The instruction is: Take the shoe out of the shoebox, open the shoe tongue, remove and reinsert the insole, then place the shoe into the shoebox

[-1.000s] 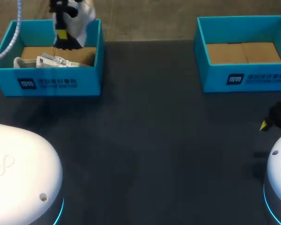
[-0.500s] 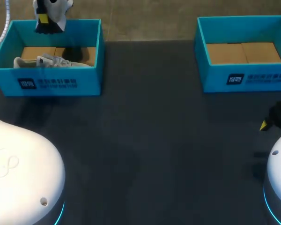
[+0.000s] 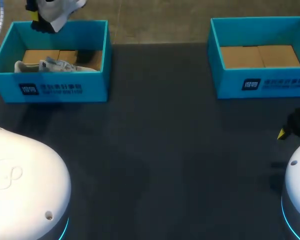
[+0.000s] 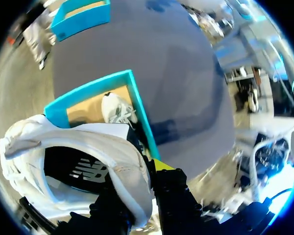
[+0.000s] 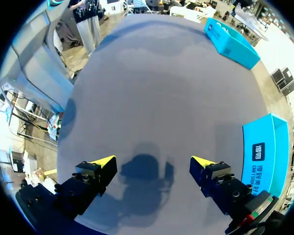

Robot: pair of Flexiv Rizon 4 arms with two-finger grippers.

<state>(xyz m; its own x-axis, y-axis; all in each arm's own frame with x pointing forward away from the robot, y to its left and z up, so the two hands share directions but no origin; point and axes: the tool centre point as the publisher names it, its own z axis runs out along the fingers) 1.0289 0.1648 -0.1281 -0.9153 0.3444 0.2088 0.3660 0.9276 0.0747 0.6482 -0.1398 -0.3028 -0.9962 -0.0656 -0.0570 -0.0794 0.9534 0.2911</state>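
My left gripper (image 3: pixel 35 16) hangs above the back edge of the left blue shoebox (image 3: pixel 50 89), shut on a white shoe (image 3: pixel 57 9) that is clear of the box. In the left wrist view the white shoe (image 4: pixel 78 152) fills the space by my gripper (image 4: pixel 146 172), whose fingers pinch its heel collar; the dark insole shows inside. A second white shoe (image 3: pixel 54 65) lies in the box, seen also as the shoe (image 4: pixel 117 108) under the gripper. My right gripper (image 5: pixel 154 164) stands open over bare table near the right edge (image 3: pixel 285 131).
A second blue shoebox (image 3: pixel 260 82) with a cardboard floor stands at the back right, and its side (image 5: pixel 264 147) shows beside the right gripper. The dark table (image 3: pixel 160 150) stretches between the boxes.
My left arm has carried the white shoe, already held clear of the left box, back and to the left. The right arm has stayed put.
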